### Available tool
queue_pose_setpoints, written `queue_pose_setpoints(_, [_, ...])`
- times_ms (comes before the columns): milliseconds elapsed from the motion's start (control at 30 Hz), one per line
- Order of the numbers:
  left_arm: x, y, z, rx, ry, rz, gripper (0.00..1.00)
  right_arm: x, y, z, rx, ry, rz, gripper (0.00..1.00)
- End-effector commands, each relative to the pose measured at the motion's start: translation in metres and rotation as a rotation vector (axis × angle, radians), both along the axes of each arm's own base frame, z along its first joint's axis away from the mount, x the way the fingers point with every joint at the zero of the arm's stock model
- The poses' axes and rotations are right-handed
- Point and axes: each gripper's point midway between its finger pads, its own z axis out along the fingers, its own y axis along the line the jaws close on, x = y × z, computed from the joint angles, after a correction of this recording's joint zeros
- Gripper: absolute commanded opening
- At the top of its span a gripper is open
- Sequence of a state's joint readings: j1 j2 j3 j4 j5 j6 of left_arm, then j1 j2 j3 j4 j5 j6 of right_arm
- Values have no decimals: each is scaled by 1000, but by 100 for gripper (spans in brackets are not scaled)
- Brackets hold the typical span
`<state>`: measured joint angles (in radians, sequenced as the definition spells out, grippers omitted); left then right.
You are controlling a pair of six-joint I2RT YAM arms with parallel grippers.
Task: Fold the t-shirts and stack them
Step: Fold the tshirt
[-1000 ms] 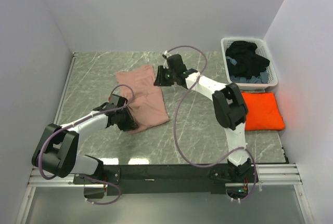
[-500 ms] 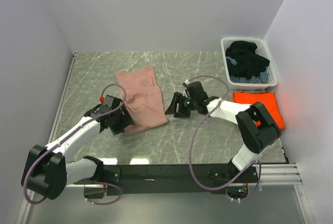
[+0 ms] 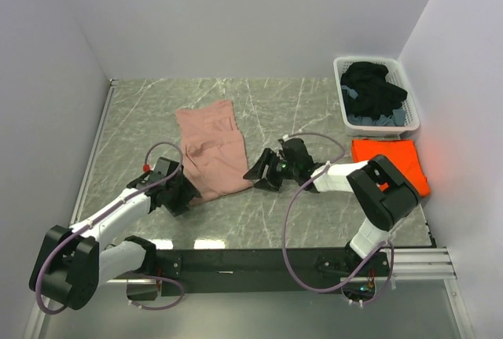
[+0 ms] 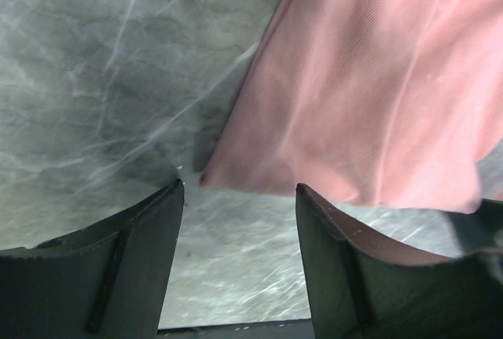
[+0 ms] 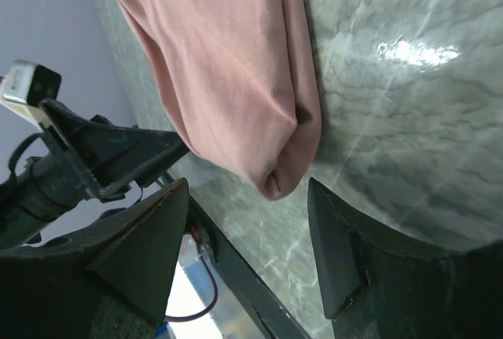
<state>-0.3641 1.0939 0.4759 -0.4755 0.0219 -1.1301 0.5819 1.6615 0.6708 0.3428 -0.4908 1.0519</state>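
Reaching low and forward, left tool point(image 3: 182, 195) and right tool point(image 3: 262, 174) flank the pink tee point(image 3: 211, 150); both spread, empty

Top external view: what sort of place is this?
Probably a lab test cell for laundry folding, not a home: plain white walls box in a marble-look table, with a white laundry basket of clothes and a pink tee.

Left claw point(image 3: 185, 193) is now open and backed off the near-left corner of the pink tee point(image 3: 212, 150) instead of sitting on it. Right claw point(image 3: 263, 174) is off the tee's right edge too, open and low over the worktop point(image 3: 314, 111) by the near-right corner, elbow swung out right.
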Motion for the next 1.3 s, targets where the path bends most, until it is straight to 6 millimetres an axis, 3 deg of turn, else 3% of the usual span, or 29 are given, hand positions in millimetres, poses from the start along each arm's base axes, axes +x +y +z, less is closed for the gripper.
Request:
queue_pose_setpoints(0, [6, 1, -4, -22, -25, 69, 65, 1, 16, -1, 58, 0, -17, 69])
queue_pose_setpoints(200, [7, 10, -8, -8, -59, 135, 59, 0, 17, -15, 48, 34, -44, 68])
queue_pose_setpoints(467, [9, 11, -12, -12, -61, 148, 44, 2, 12, -26, 13, 38, -72, 56])
queue_pose_setpoints(533, [8, 11, -15, -7, -53, 145, 37, 3, 12, -27, 10, 38, -70, 47])
queue_pose_setpoints(567, [7, 11, -15, -4, -49, 142, 24, 3, 12, -28, 3, 36, -73, 41])
queue_pose_setpoints(600, [7, 12, -16, 2, -45, 141, 17, 4, 10, -28, -3, 33, -77, 34])
queue_pose_setpoints(633, [5, 16, -18, 19, -32, 138, 11, 4, 7, -31, -23, 32, -73, 18])
queue_pose_setpoints(667, [3, 18, -18, 32, -24, 133, 1, 4, 4, -32, -38, 31, -76, 11])
queue_pose_setpoints(733, [6, 27, -13, 67, -28, 125, 1, 12, -5, -26, -72, -12, -83, 0])
queue_pose_setpoints(900, [-3, 43, 0, 139, 40, 94, 1, 14, -32, -16, -179, -32, -70, 0])
queue_pose_setpoints(1033, [-12, 32, 14, 98, 67, 14, 1, 10, -42, -5, -248, -57, -2, 0])
queue_pose_setpoints(1067, [-14, 31, 14, 93, 77, 13, 1, 1, -46, -10, -271, -20, 16, 0])
queue_pose_setpoints(1267, [-60, 6, -8, -22, 206, -48, 1, -30, -58, -33, -317, 73, 96, 0])
